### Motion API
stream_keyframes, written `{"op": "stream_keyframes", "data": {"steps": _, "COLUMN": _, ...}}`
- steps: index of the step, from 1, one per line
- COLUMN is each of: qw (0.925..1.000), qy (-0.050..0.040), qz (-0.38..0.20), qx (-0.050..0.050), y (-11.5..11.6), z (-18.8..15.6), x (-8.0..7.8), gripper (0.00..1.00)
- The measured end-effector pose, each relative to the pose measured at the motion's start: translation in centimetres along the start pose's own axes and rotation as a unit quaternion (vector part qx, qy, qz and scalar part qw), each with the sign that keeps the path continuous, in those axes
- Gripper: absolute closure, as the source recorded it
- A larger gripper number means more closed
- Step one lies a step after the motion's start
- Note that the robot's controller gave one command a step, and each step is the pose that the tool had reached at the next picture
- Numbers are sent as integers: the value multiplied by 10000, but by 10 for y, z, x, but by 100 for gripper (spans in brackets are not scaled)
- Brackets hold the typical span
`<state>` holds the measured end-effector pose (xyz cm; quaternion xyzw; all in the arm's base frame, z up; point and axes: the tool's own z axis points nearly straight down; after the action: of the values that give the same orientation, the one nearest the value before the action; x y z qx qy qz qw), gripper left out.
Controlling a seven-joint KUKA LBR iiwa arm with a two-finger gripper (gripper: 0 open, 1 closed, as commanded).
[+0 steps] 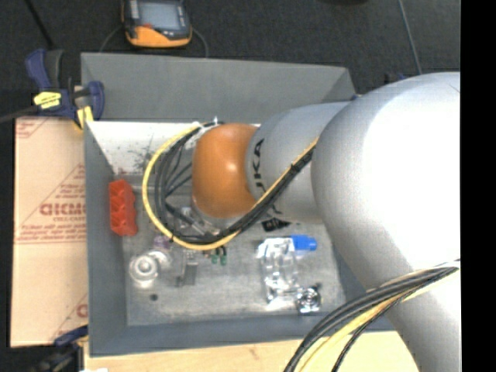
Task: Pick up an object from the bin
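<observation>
My gripper (186, 268) hangs low over the bin floor, left of centre, under the arm's orange cover. A silver round metal piece (146, 269) lies on the floor just to its left, close by but apart from it. A small purple thing (160, 242) shows just above that piece, partly hidden by the cables. Further left, a red ridged plastic block (122, 206) lies along the left wall. Nothing shows between the gripper and the floor.
A clear plastic item with a blue cap (284, 263) lies to the right of the gripper, with a shiny metal piece (308, 300) in front of it. The arm and its cable loop cover the bin's middle and back right.
</observation>
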<state>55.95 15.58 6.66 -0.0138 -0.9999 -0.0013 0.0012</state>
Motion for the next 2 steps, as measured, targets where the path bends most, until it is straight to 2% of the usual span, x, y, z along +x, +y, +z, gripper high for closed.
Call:
{"op": "stream_keyframes", "data": {"steps": 1, "qw": 10000, "qy": -28, "qz": 33, "qx": 3, "y": -4, "z": -4, "x": -2, "gripper": 100}}
{"op": "stream_keyframes", "data": {"steps": 2, "qw": 9990, "qy": -68, "qz": 431, "qx": -11, "y": 11, "z": -122, "x": -4, "gripper": 100}}
